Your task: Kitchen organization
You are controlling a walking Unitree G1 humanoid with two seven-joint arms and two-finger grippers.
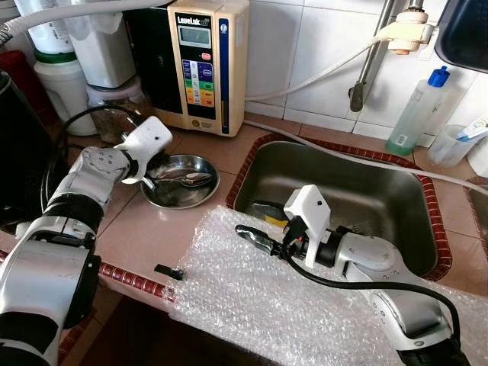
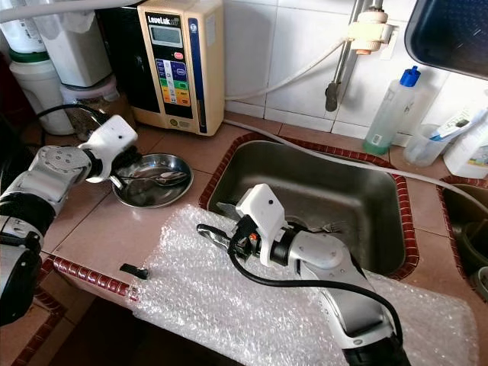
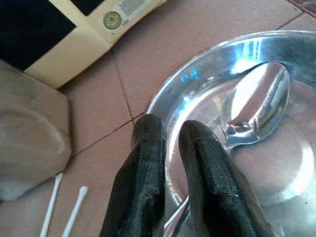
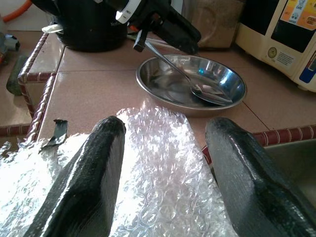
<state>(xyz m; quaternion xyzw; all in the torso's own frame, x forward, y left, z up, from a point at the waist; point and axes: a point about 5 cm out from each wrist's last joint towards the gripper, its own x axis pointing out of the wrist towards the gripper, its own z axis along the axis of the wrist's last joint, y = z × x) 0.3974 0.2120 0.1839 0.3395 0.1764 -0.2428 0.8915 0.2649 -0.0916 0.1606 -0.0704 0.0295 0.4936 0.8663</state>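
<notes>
Spoon [image 4: 197, 85] handle lies loose below the empty left gripper [image 3: 170, 148] fingers over the steel dish [image 1: 200, 194] on the worktop [image 1: 145, 236], right gripper [image 4: 163, 163] held open and empty above bubble wrap [image 1: 252, 297]; a thin-handle slip is judged likely, clattering back.

spoon [image 1: 185, 178] in dish [image 1: 200, 197], sink [image 1: 381, 200] right, bubble wrap [image 1: 252, 305] in front

A steel spoon [image 1: 185, 179] is seen lying in a shallow round steel dish [image 1: 200, 195], its handle below the empty left claw [image 1: 146, 181].
</notes>
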